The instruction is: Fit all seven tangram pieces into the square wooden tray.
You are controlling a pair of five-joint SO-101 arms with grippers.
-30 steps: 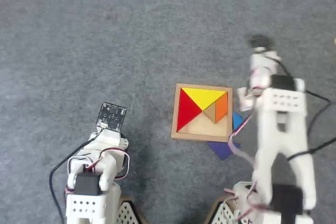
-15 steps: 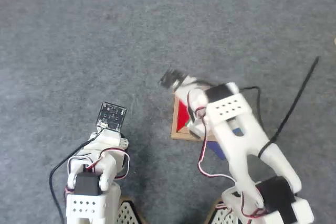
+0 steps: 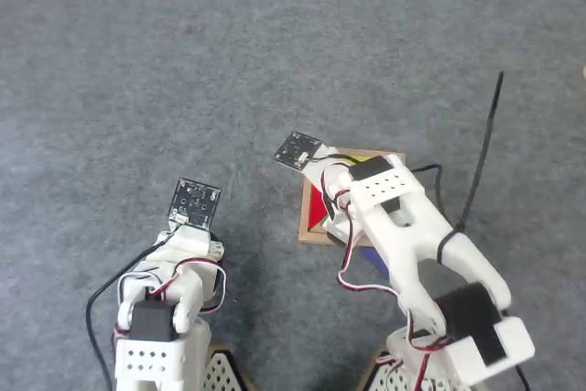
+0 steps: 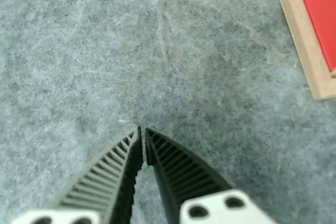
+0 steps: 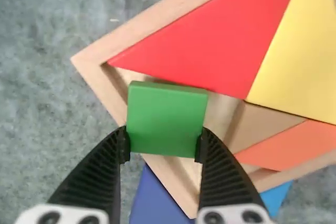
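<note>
Pinching the green square (image 5: pixel 165 119) by two opposite edges, the right end effector (image 5: pixel 163 145) holds it over the bare corner of the square wooden tray (image 5: pixel 92 69), just beside the red triangle (image 5: pixel 210 45). A yellow triangle (image 5: pixel 304 61) and an orange piece (image 5: pixel 294 140) lie in the tray; a dark blue piece (image 5: pixel 152 203) lies outside its rim. The left end effector (image 4: pixel 143 132), closed on nothing, hangs over the grey worktop (image 4: pixel 105 51).

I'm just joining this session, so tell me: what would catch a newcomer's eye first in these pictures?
The right claw grips a green square at an unfilled corner of the wooden tray, beside the big red triangle. The left claw sits shut over grey carpet.
</note>
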